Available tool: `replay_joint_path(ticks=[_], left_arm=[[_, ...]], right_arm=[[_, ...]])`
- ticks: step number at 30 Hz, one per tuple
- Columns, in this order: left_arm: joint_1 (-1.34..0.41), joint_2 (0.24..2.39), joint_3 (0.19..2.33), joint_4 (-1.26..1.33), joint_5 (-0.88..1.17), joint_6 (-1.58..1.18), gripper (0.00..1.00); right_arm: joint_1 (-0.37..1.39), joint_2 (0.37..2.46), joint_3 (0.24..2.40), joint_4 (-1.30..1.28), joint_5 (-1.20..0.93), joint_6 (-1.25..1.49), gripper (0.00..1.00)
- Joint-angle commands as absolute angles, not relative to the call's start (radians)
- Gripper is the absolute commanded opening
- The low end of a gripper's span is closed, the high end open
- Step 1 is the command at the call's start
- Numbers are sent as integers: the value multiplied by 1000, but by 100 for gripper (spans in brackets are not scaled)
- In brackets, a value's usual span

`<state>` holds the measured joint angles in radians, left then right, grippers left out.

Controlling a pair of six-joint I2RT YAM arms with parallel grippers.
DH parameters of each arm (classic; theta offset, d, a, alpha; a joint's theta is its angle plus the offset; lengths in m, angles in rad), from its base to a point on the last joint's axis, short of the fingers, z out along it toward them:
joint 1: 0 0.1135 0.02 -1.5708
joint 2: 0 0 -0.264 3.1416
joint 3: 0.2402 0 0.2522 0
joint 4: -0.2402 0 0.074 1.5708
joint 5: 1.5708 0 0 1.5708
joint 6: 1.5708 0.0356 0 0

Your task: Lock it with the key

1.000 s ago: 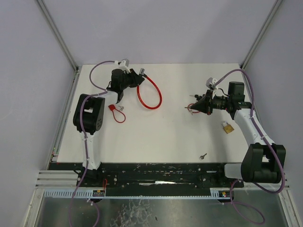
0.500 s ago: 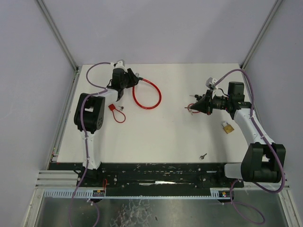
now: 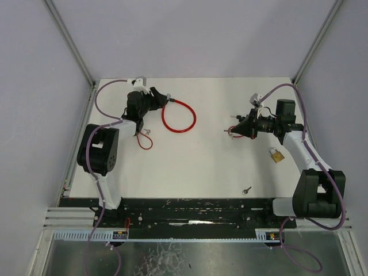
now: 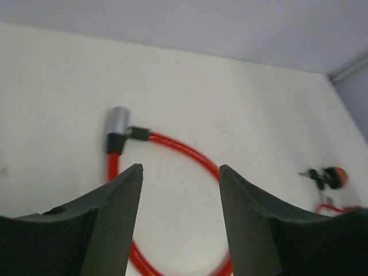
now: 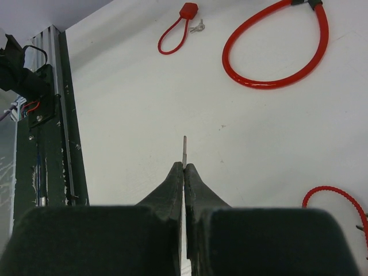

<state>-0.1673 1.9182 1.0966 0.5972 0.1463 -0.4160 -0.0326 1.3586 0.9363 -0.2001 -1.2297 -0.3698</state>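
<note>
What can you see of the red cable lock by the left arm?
The cable lock is a glossy red, plastic-looking cable bent into a closed, roughly round loop. It lies flat on the far left part of the table. Both cable ends meet at a black elbow joint capped by a silver cylinder, on the loop's far-left side. Whether it is latched cannot be told. The left gripper is open just short of the joint, gripping nothing.

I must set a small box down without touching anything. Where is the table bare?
Bare: the middle of the table, between the red cable lock and the right fingers; also the near strip from the small red lock to the loose key. Crowded: far left, and around the brass padlock.
</note>
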Motion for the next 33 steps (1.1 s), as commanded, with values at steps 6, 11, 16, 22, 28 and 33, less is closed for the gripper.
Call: replay_joint_path(ticks=[6,11,16,22,28,33], left_arm=[[-292,1867,942,1544,711,-478,60],[-411,1970,1033,1605,935,-440,61],[-543,1995,980,1605,982,-216,62],[-605,2051,995,1605,865,-199,61],[-651,2101,1028,1605,821,-168,56],[-665,2159,1081,1606,748,-227,50]], right_arm=[[-29,1374,917,-22,-1249,-157,0],[-67,1341,920,8,-1263,-101,0],[-89,1307,904,61,-1264,-48,0],[-98,1284,887,119,-1288,5,0],[-97,1281,866,196,-1308,67,0],[-98,1281,844,264,-1326,120,0]])
